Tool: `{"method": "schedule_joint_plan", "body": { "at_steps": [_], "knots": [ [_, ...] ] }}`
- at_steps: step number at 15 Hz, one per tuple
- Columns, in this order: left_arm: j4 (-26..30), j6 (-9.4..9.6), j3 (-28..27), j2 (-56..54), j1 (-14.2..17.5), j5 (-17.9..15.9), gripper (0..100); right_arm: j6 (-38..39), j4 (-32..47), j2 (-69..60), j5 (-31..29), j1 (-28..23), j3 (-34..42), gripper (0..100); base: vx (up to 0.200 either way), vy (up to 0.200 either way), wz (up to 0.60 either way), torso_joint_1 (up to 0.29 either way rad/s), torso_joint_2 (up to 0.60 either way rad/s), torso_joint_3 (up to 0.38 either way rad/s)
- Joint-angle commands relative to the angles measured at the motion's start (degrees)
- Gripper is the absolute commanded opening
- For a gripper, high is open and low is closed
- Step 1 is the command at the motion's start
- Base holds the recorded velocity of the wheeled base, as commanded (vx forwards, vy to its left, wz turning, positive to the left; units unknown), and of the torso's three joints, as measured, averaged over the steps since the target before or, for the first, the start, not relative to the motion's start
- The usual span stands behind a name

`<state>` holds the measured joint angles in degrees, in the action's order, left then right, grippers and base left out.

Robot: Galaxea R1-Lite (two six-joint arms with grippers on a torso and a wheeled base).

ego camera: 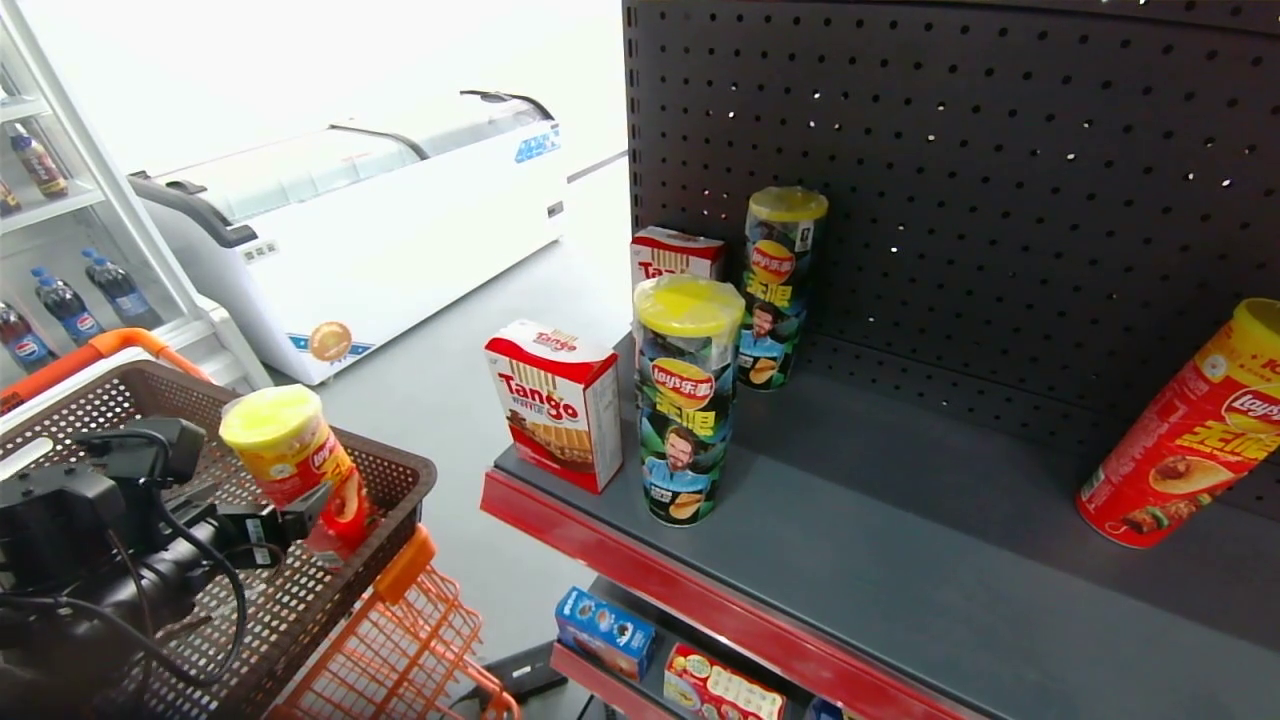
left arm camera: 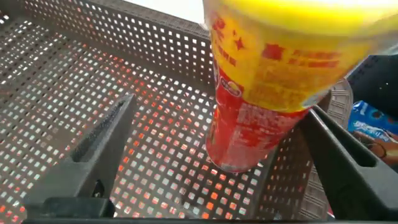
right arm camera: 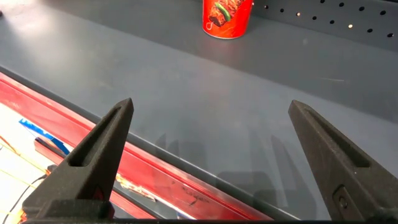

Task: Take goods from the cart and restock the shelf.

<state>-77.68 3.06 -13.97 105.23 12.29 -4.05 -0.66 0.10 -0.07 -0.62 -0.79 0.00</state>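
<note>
Nearest us, the left gripper [left arm camera: 217, 109] sits in the cart [ego camera: 400, 470] on the left, its jaws spread around a tilted red chip can [left arm camera: 249, 118] without clamping it. Our right gripper [right arm camera: 211, 109], fingers wide apart, hovers over the shelf [ego camera: 900, 560], with a second red can [right arm camera: 227, 15] standing farther back.

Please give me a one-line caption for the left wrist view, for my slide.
Left gripper, fingers open, around a red chips can over the cart's mesh basket.

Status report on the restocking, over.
Left tool open around red can in cart basket. Right tool open, empty, over shelf. Second red can stands on shelf, far right.
</note>
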Motion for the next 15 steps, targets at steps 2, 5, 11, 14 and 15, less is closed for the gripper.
{"method": "schedule_joint_plan", "body": {
  "at_steps": [2, 5, 11, 14, 15],
  "knots": [
    [-0.37, 0.02, -1.85, 3.58, -0.16, 0.0, 100, -0.04, -0.01, 0.07, 0.01, 0.0, 0.0, 100, 0.0, 0.0, 0.0, 0.0, 0.0, 0.0],
    [-0.37, 0.02, -3.87, 5.43, -0.42, 0.0, 100, -0.04, -0.01, 0.07, 0.01, 0.0, 0.0, 100, 0.0, 0.0, 0.0, 0.0, 0.0, 0.0],
    [-0.28, 0.54, -9.32, 9.47, -3.76, 0.0, 100, -0.04, -0.01, 0.07, 0.01, 0.0, 0.0, 100, 0.0, 0.0, 0.0, 0.0, 0.0, 0.0],
    [-1.07, 0.54, -10.2, 10.52, -4.38, 0.0, 0, -0.04, -0.01, 0.07, 0.01, 0.0, 0.0, 100, 0.0, 0.0, 0.0, 0.0, 0.0, 0.0],
    [-0.98, 0.9, -11.17, 10.43, -4.47, 0.0, 0, -0.04, -0.01, 0.07, 0.01, 0.0, 0.0, 100, 0.0, 0.0, 0.0, 0.0, 0.0, 0.0]
  ]
}}
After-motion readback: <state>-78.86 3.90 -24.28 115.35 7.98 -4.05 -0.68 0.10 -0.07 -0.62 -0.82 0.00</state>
